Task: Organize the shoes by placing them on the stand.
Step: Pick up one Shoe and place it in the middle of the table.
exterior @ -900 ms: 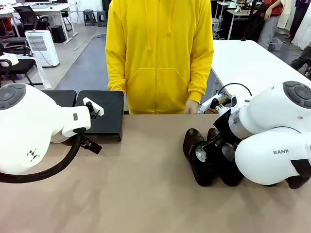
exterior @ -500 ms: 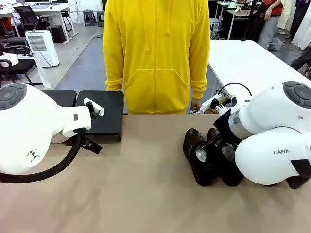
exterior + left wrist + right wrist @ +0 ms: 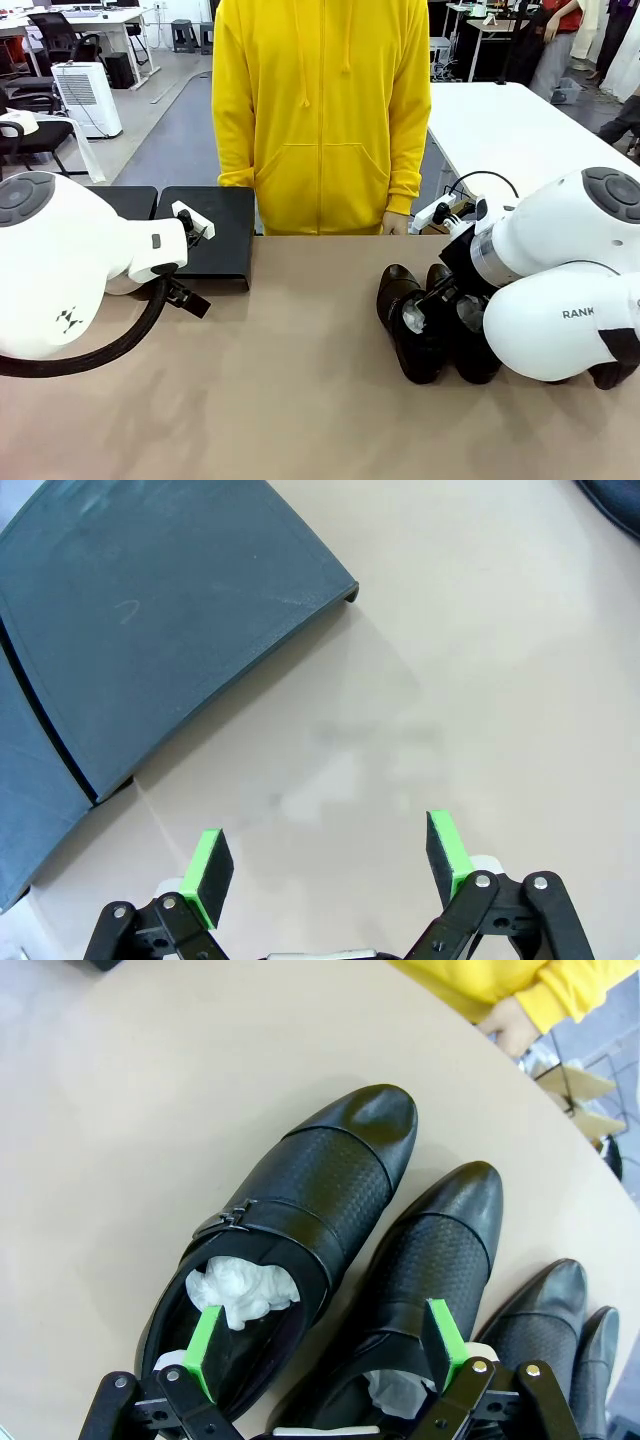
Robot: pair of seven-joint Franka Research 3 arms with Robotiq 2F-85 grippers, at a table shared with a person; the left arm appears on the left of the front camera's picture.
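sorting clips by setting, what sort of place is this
Probably a robotics lab in an open-plan office: a white worktable and black office chair stand behind the person, and a white floor appliance sits on the grey floor.

The stand [image 3: 215,240] sits at the table's [image 3: 300,400] far edge, left of the middle, partly behind the left arm [image 3: 60,260]. The shoes [image 3: 415,335] lie side by side right of the middle, partly under the right arm [image 3: 560,290]. A person [image 3: 320,110] in yellow stands at the far edge.
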